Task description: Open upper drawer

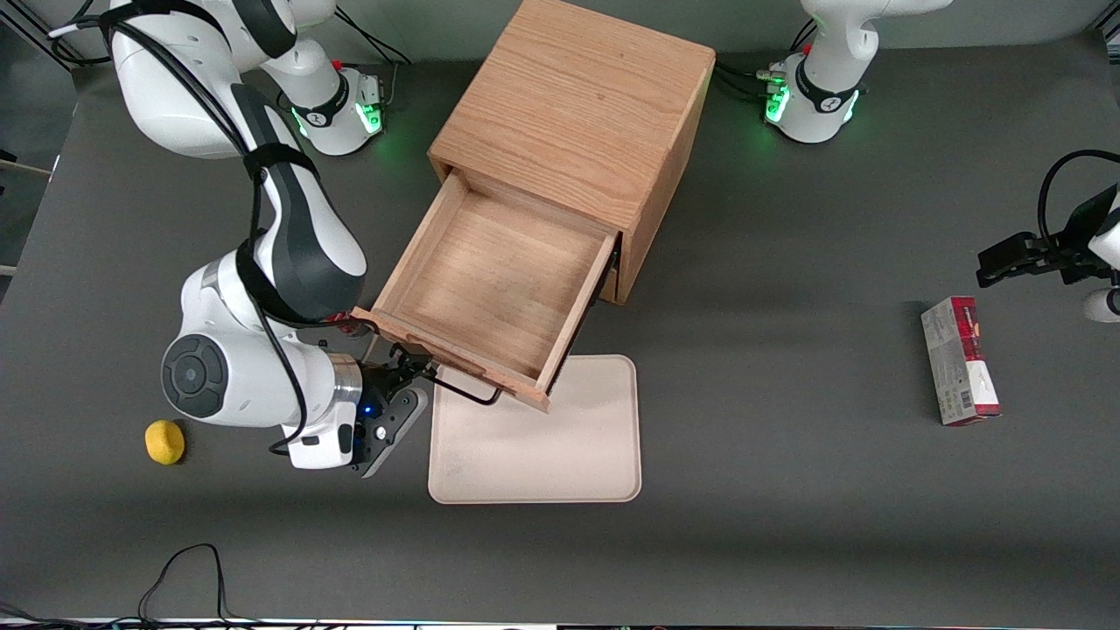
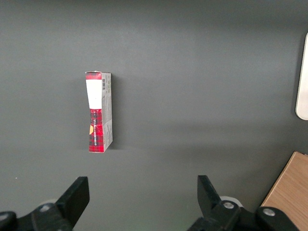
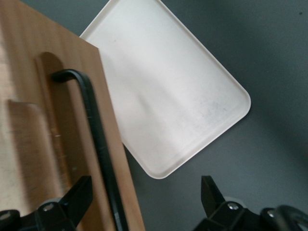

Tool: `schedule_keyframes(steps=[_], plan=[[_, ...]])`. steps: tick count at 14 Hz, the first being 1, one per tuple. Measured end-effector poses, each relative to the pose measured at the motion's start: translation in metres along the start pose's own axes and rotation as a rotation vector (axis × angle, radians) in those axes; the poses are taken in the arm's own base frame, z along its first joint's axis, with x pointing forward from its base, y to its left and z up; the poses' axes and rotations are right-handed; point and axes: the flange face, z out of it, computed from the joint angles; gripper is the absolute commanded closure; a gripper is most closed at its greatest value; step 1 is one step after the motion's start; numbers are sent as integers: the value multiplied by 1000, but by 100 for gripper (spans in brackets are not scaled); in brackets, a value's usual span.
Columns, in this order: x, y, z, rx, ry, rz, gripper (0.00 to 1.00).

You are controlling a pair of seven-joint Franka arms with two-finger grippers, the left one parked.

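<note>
The upper drawer (image 1: 490, 280) of the light oak cabinet (image 1: 577, 122) stands pulled far out, its inside bare. Its front panel (image 1: 455, 354) overhangs a beige tray's edge, and the long black wire handle (image 1: 468, 395) runs along it. My right gripper (image 1: 409, 372) is at the handle's end toward the working arm's side. In the right wrist view the gripper (image 3: 144, 192) is open. The handle (image 3: 94, 130) on the front panel (image 3: 57, 120) passes between the fingers, close to one finger (image 3: 79, 192), and is not clamped. The lower drawer is hidden under the upper one.
A beige tray (image 1: 560, 437) lies on the dark table in front of the drawer and shows in the right wrist view (image 3: 168, 96). A yellow ball-like object (image 1: 164, 441) lies beside the working arm. A red and white box (image 1: 960, 359) lies toward the parked arm's end.
</note>
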Motion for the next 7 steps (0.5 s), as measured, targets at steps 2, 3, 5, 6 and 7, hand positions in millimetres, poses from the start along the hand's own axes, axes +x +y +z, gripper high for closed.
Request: schedule_keyframes(steps=[2,3,5,6,7], plan=[[-6,-6,-16,11,-25,-4,0],[-10,-9,-29,10,-29,-4,0],[-26,-8,-63,-4,-37,10,0],[-37,-7,-79,-16,-51,20,0],[-49,-5,-92,-30,-77,33,0]])
